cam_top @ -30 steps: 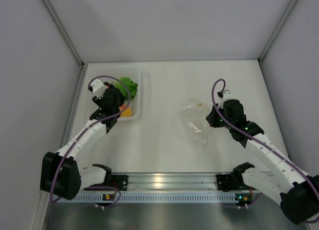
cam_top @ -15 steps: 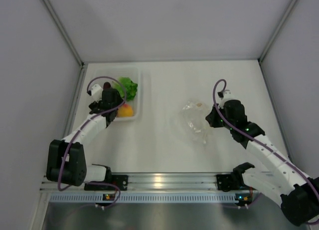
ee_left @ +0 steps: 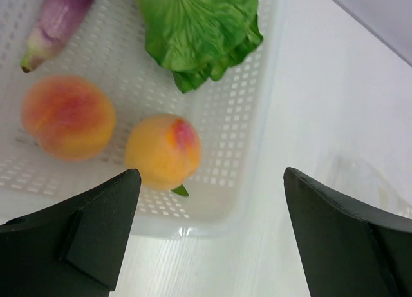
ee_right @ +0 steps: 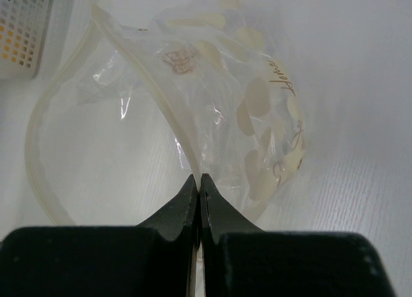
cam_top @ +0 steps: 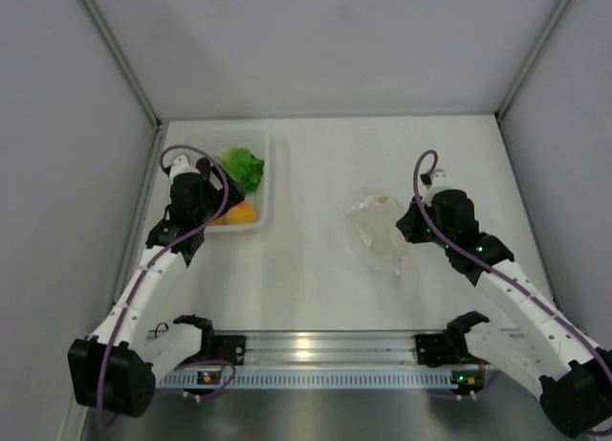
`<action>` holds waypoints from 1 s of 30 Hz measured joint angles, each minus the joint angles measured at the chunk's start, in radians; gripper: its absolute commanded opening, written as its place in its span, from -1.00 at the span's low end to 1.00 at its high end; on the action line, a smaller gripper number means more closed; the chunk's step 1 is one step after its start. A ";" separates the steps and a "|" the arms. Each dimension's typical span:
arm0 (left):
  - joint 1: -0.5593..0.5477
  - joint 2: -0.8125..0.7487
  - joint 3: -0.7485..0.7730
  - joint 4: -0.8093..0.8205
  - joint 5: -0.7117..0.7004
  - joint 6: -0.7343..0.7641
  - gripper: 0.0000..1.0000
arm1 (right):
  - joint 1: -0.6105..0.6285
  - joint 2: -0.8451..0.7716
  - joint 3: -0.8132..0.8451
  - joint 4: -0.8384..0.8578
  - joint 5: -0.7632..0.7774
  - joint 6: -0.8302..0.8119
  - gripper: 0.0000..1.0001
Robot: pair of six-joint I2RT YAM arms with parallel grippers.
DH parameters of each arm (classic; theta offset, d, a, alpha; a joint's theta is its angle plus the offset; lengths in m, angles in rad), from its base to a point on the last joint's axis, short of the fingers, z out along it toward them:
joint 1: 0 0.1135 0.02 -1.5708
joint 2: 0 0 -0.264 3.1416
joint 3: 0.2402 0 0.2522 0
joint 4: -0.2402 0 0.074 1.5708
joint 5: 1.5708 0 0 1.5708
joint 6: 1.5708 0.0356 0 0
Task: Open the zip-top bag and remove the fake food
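1. Right of centre on the table [cam_top: 306,278], toward its right edge, the zip-top bag [cam_top: 375,232] lies slumped with its mouth gaping. Nothing shows inside it.
2. Its film is thin, floppy and slick. I judge it light, and likely to crumple or slide rather than resist a pull. The stiffer zip rim looks the soundest place to hold.
3. The right gripper [ee_right: 199,181] has its jaws together, pinched on that rim where it curves toward them.
4. The fake food lies in a white perforated tray [ee_left: 225,149] near the table's far-left corner: eggplant [ee_left: 61,17], lettuce [ee_left: 199,29], a peach [ee_left: 67,116] and a second peach [ee_left: 163,152].
5. These pieces look light. The round peaches may roll, the ruffled lettuce should catch easily, and the eggplant is best taken across its slim body.
6. The left gripper [ee_left: 209,174] hangs over the tray's near wall, jaws wide apart and holding nothing.
7. Open table lies between tray and bag and toward the near edge. The side walls [cam_top: 57,173] stand close along the left and right edges, so the tray side looks tight.
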 measured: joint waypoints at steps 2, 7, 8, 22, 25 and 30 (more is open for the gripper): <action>0.000 -0.048 -0.003 -0.045 0.056 0.018 0.96 | 0.000 0.000 0.024 -0.014 0.003 -0.008 -1.00; 0.000 -0.218 -0.020 -0.154 0.182 0.055 0.96 | 0.000 -0.001 0.114 -0.060 0.037 -0.037 -1.00; 0.000 -0.243 -0.019 -0.169 0.200 0.063 0.96 | 0.000 0.000 0.136 -0.074 0.052 -0.043 -1.00; -0.001 -0.405 0.034 -0.343 0.267 0.200 0.96 | -0.137 0.303 0.414 -0.140 0.480 -0.137 -1.00; -0.001 -0.409 0.033 -0.345 0.233 0.216 0.96 | -0.196 0.418 0.432 -0.126 0.542 -0.136 -1.00; -0.001 -0.406 0.029 -0.348 0.217 0.233 0.96 | -0.224 0.628 0.513 -0.100 0.678 -0.143 -1.00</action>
